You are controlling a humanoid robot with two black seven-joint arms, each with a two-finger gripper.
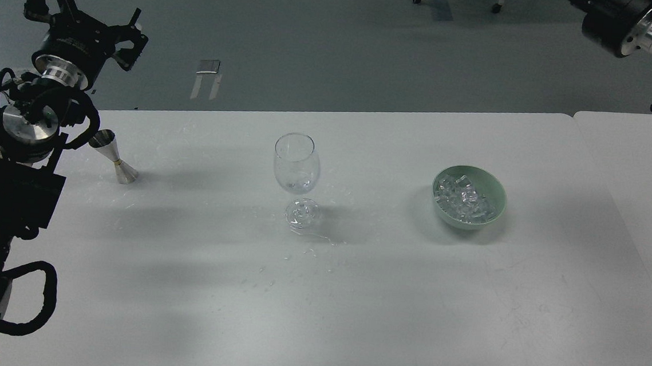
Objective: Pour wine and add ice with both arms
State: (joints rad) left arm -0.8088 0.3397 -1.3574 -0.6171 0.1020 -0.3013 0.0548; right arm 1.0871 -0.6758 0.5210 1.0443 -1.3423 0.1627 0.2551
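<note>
A: Where is the ice [465,198]?

B: In the green bowl [496,215], on the right half of the table [318,297]. Small clear cubes, heaped to just below the rim.

A: And the glass [297,164]?

B: Upright near the middle of the table, well apart from the bowl. Its bowl looks clear; I can't tell whether anything is in it.

A: What about the left arm [10,184]?

B: It comes up along the left edge. Its gripper [85,8] is raised above the far left corner of the table, over the floor beyond. The fingers stand apart with nothing between them, so the jaws are open and empty.

A: Anything near it?

B: A metal jigger [114,156] stands on the table just beside the arm, tilted a little in this view. The gripper is well above it, not touching.

A: The right arm [629,26]?

B: Only a thick black part with a silver ring shows at the top right corner. Its gripper lies out of the view, so I can't tell how those jaws stand.

A: Is there a second surface?

B: Yes, another table [642,170] butts against the right side.
</note>
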